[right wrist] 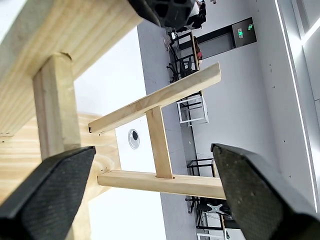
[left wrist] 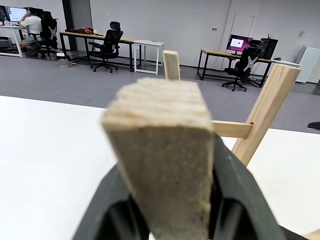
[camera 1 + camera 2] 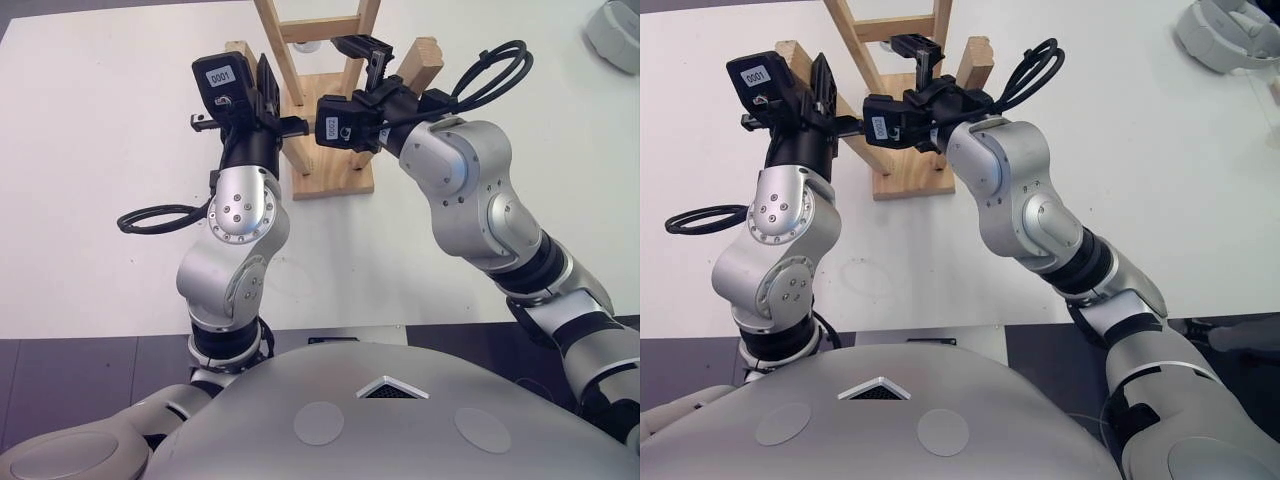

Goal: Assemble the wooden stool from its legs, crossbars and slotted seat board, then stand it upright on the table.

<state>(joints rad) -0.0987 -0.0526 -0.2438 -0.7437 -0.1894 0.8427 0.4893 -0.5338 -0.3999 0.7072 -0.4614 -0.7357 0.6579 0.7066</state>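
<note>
On the white desk (image 3: 90, 220), ahead of both arms, the pale wooden stool (image 3: 345, 170) is recorded upside down. Its slotted seat board (image 3: 910, 180) is laid flat on the surface and its square legs (image 3: 283, 50) are pointed upward, joined by thin crossbars (image 3: 320, 30). The left pincer (image 2: 170, 200) is pressed together on the top end of one leg (image 2: 160, 125), while the right pincer (image 1: 150, 195) is held spread, one black pad (image 1: 47, 195) set just beside another leg (image 1: 55, 105).

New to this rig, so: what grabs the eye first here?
A wooden stool stands upside down on the white table, legs up. The left gripper is clamped on one leg near its end; the right gripper hangs open beside the crossbars.
</note>
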